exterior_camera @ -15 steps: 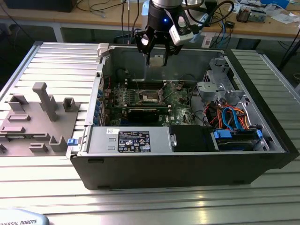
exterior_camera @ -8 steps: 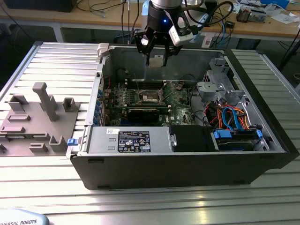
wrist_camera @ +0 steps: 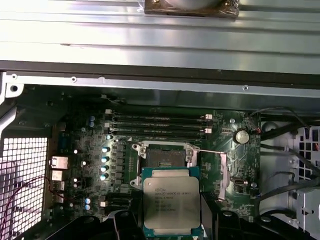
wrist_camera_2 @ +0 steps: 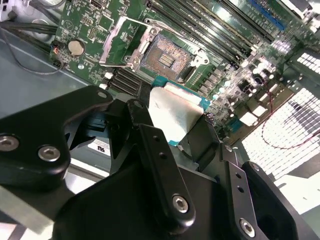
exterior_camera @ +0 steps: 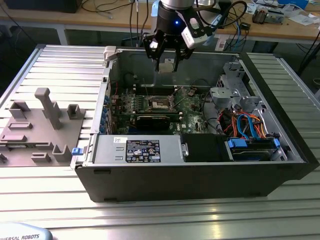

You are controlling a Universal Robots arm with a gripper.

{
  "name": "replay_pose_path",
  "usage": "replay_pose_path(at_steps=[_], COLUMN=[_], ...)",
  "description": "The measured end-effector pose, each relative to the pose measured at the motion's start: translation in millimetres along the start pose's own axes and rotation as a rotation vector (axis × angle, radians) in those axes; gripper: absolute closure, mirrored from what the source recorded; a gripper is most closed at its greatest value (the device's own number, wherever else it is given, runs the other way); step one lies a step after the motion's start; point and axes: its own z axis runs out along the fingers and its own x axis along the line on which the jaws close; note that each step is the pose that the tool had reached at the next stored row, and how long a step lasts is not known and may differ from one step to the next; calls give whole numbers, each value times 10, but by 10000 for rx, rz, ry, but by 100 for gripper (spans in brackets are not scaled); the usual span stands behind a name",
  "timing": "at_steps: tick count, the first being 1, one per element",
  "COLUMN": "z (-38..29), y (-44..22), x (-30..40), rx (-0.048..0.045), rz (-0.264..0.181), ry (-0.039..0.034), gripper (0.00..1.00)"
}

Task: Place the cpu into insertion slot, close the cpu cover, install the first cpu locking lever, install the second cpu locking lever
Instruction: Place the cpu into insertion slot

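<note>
My gripper hangs above the open computer case, shut on the cpu, a flat square chip with a silver top. In both wrist views its black fingers clamp the chip's two opposite edges. The insertion slot on the green board lies bare below, and the chip hovers apart from it, offset toward one side. The cpu cover, a silvery frame plate, is swung open beside the slot. A thin wire locking lever stands raised by the slot. The same cpu, slot and cover appear in the second wrist view.
A long black card lies across the board in front of the slot. The power supply fills the case's front. A drive cage with orange and blue cables is at the exterior view's right. A grey fixture tray sits outside at the left.
</note>
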Motion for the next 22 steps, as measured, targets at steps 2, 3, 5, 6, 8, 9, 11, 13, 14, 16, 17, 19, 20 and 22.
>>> replay_pose_path(at_steps=[2, 3, 5, 6, 8, 9, 11, 13, 14, 16, 17, 19, 20, 22], z=[4, 5, 7, 9, 12, 13, 13, 14, 14, 15, 15, 17, 18, 21], y=[0, 0, 0, 0, 0, 0, 0, 0, 0, 0, 0, -1, -1, -1], x=[1, 1, 2, 2, 2, 2, 2, 2, 2, 2, 2, 2, 2, 2], rx=[2, 1, 0, 0, 1, 1, 1, 1, 0, -4, -4, -3, -4, -5], rz=[-69, -69, -67, -67, -67, -67, -67, -66, -35, 106, 176, 266, 324, 490], ry=[5, 5, 5, 5, 5, 5, 5, 5, 3, -7, -11, -17, -21, -32], gripper=[45, 45, 45, 45, 45, 45, 45, 45, 45, 45, 45, 45, 45, 45])
